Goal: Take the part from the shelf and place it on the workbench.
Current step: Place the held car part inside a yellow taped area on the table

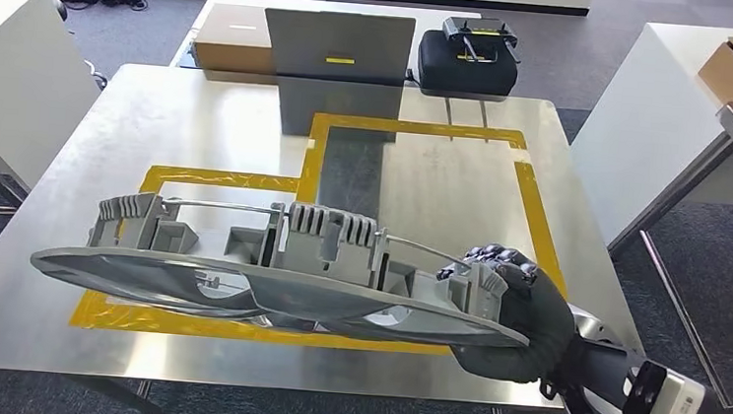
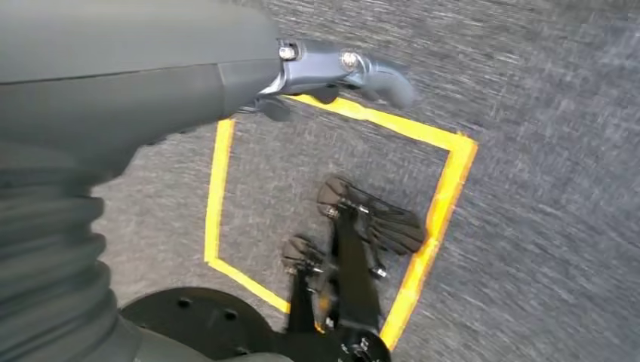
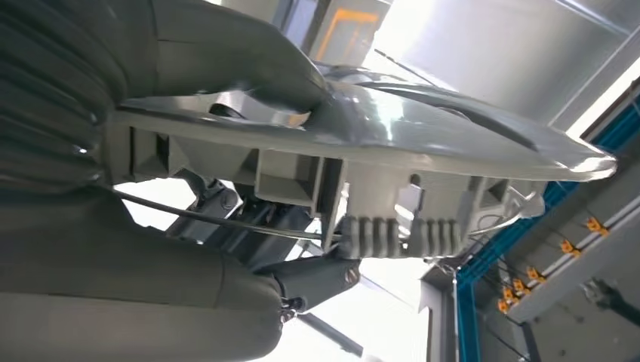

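A long grey moulded part (image 1: 278,279), with a curved shell and ribbed brackets, lies lengthwise over the front of the steel workbench (image 1: 201,125). It spans the front strip of the yellow tape outline (image 1: 418,129). My right hand (image 1: 517,313) grips its right end from the front right corner. I cannot tell whether the part touches the tabletop. Close up in the right wrist view, the part (image 3: 423,143) reaches away from my right hand (image 3: 151,302). My left hand (image 2: 332,68) hangs beside my body over the carpet, holding nothing, fingers loosely apart.
At the back of the workbench stand a grey panel (image 1: 338,47), a cardboard box (image 1: 234,43) and a black case (image 1: 467,62). White tables flank it on the left (image 1: 8,70) and right (image 1: 667,102). A yellow tape square (image 2: 445,204) marks the floor.
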You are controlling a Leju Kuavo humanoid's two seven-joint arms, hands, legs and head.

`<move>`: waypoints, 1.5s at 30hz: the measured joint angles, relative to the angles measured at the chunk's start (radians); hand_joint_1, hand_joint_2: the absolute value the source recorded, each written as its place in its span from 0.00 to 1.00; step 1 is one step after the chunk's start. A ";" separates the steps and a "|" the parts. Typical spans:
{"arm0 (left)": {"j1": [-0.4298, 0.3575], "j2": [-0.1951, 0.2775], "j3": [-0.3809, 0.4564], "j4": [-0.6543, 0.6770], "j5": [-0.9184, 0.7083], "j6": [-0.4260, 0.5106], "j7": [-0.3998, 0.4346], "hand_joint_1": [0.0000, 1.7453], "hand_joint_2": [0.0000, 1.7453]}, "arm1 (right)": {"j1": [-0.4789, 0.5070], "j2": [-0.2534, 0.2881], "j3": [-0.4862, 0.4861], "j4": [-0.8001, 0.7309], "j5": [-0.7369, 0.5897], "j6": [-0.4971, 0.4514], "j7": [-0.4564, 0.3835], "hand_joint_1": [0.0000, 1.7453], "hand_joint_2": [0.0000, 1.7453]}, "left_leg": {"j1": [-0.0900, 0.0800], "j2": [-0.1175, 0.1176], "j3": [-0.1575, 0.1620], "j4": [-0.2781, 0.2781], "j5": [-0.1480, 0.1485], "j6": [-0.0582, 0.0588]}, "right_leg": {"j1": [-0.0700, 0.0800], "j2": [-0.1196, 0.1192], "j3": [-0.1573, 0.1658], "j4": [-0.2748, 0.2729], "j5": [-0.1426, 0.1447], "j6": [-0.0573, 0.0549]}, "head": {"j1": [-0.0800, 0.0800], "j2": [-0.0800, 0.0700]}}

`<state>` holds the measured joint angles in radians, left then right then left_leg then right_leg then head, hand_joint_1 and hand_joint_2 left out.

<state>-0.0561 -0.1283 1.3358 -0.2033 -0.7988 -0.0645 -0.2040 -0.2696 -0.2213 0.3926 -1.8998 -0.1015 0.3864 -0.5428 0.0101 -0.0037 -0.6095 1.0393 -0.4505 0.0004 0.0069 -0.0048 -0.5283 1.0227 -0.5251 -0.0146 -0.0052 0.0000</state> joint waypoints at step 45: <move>0.022 0.038 0.020 -0.011 -0.061 0.005 0.006 0.00 1.00 | 0.258 -0.153 -0.592 0.005 1.046 -0.600 0.226 1.00 1.00 | -0.002 -0.001 0.008 -0.008 -0.009 0.011 | 0.000 -0.002 0.015 -0.025 -0.002 0.032 | 0.004 0.000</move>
<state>-0.0341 -0.0900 1.3561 -0.2144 -0.8599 -0.0596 -0.1982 -0.0114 -0.3746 -0.1990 -1.8952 0.9440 -0.2140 -0.3169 0.0079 -0.0047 -0.6010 1.0312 -0.4597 0.0117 0.0067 -0.0064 -0.5130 0.9980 -0.5271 0.0171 -0.0008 0.0000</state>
